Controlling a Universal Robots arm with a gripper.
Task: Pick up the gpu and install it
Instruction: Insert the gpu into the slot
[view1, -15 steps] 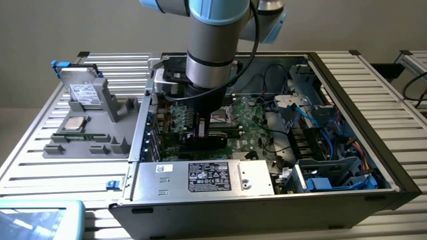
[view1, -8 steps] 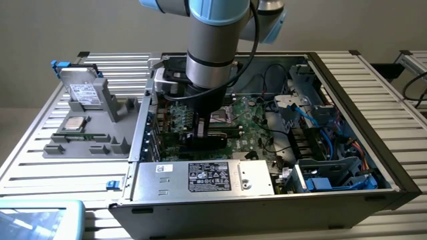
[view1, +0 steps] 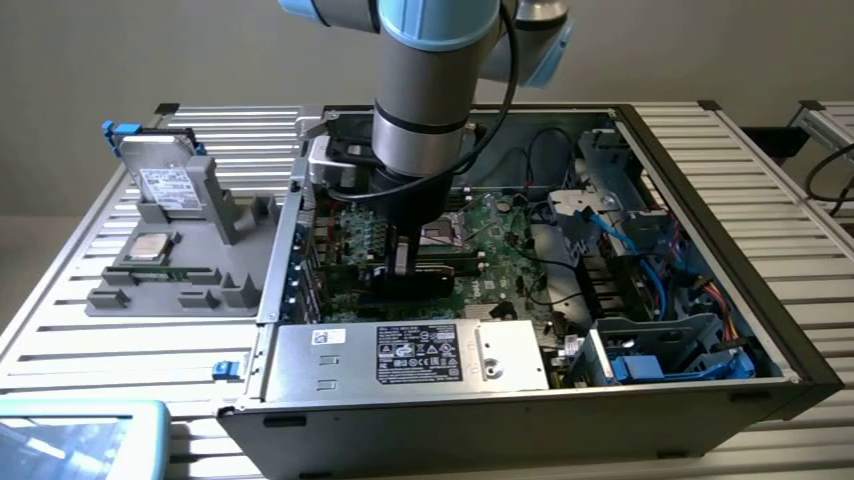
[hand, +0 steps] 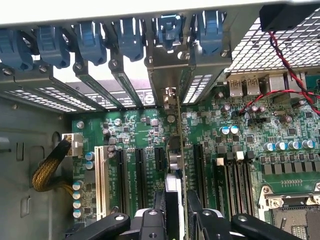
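Note:
My gripper (view1: 398, 265) reaches down into the open computer case (view1: 694, 170), over the green motherboard (view1: 501, 245). In the wrist view the gpu (hand: 175, 165) stands edge-on between my black fingers (hand: 150, 222), a thin green card with a dark block on one face. The gripper (hand: 175, 225) is shut on it. The card lies along an expansion slot, and its silver bracket (hand: 167, 70) rests against the case's rear slot openings under the blue clips (hand: 167, 27). Whether the card's edge sits fully in the slot is hidden.
Black expansion slots (hand: 140, 172) and a white slot (hand: 100, 175) lie beside the card, memory slots (hand: 235, 175) and the CPU socket (hand: 290, 210) on the other side. A power supply (view1: 400, 355) fills the case front. Outside, on the exterior view's left, a grey fixture (view1: 174, 270) holds a hard drive (view1: 167, 185).

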